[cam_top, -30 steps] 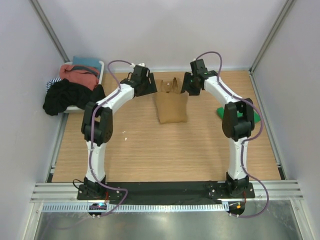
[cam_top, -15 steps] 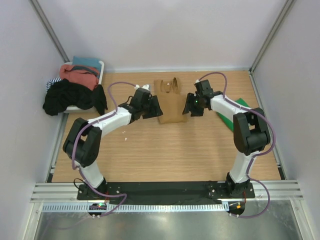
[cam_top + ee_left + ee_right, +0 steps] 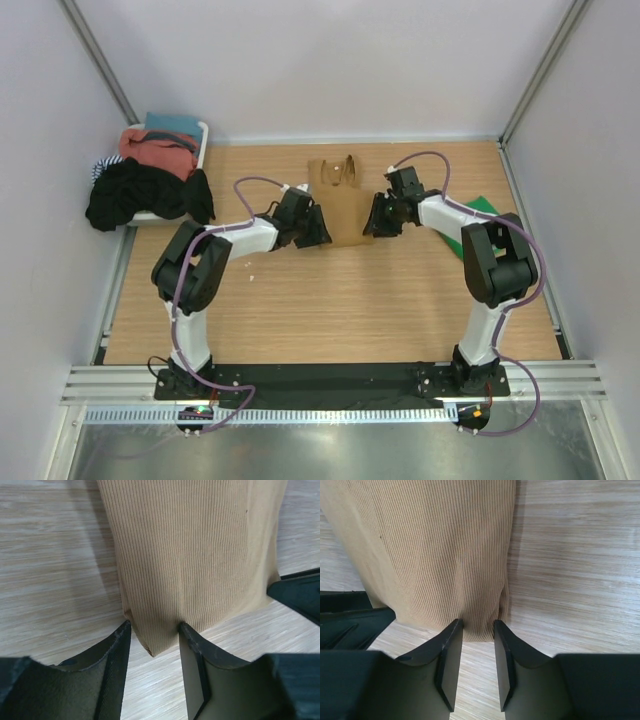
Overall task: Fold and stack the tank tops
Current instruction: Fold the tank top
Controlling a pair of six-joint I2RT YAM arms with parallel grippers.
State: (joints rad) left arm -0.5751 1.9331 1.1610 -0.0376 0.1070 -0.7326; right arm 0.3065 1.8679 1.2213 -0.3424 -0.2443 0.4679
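Observation:
The tan tank top (image 3: 340, 205) lies flat on the wooden table at centre back, its straps at the far end. My left gripper (image 3: 318, 230) is closing on its near left corner, and the ribbed cloth (image 3: 190, 555) is between the tips of the left gripper (image 3: 152, 625). My right gripper (image 3: 376, 218) is closing on the near right corner, and the cloth (image 3: 435, 545) is between the tips of the right gripper (image 3: 478, 622). The green tank top (image 3: 483, 207) lies at the right edge, mostly hidden behind my right arm.
A white bin (image 3: 205, 135) heaped with black, red and teal clothes stands at the back left, and the clothes spill over its rim. Walls close in the table on the left, back and right. The other gripper's black body (image 3: 300, 590) shows at the edge of the left wrist view.
Both grippers have moved from the far end of the tan tank top towards me to its near corners. The cloth now lies stretched out flat.

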